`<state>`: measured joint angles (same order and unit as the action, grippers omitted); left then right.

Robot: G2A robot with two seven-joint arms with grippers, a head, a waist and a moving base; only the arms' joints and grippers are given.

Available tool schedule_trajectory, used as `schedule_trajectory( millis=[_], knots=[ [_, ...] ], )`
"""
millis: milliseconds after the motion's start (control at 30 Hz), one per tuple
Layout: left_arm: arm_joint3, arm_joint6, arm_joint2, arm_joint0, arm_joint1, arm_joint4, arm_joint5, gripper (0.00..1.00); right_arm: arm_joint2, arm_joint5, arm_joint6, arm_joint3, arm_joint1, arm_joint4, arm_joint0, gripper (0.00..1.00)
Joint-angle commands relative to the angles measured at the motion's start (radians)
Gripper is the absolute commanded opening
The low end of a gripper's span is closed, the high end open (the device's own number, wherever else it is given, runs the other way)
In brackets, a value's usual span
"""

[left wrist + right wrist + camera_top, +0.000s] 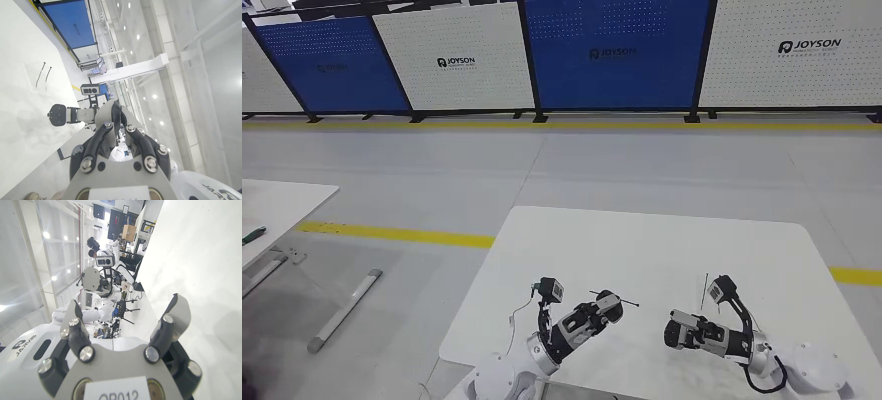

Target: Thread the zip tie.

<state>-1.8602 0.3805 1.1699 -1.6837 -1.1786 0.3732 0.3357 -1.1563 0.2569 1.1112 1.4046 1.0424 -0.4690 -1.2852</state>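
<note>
My left gripper hovers over the front of the white table and is shut on a thin black zip tie, which sticks out on both sides of the fingers. In the left wrist view the same gripper pinches the tie's strand edge-on. My right gripper hangs a short way to the right, facing the left one, open and holding nothing. In the right wrist view its fingers stand wide apart, with the left gripper and its zip tie beyond them.
Two more black zip ties lie side by side on the table beyond the right gripper, seen in the top view as a thin line. Another white table stands at the far left.
</note>
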Motion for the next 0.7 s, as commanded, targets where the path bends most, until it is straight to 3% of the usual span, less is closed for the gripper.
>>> schedule_trajectory(
  millis=[0,100,167,267,667],
  knots=[
    [0.000,0.000,0.000,0.000,0.000,0.000,0.000,0.00,0.000,0.000,0.000,0.000,0.000,0.000,0.000,1.00],
    [0.014,-0.043,-0.004,0.009,-0.003,0.007,-0.012,0.00,0.000,0.000,0.000,0.000,0.000,0.000,0.000,1.00],
    [0.030,-0.114,-0.010,0.020,-0.007,-0.049,-0.001,0.00,0.000,0.000,0.000,0.000,0.000,0.000,0.000,1.00],
    [0.045,-0.143,-0.045,0.034,-0.013,-0.087,-0.002,0.00,0.000,0.000,0.000,0.000,0.000,0.000,0.000,1.00],
    [0.047,-0.142,-0.049,0.035,-0.013,-0.088,-0.003,0.00,-0.005,0.001,-0.013,0.011,-0.001,0.010,0.001,1.00]
  ],
)
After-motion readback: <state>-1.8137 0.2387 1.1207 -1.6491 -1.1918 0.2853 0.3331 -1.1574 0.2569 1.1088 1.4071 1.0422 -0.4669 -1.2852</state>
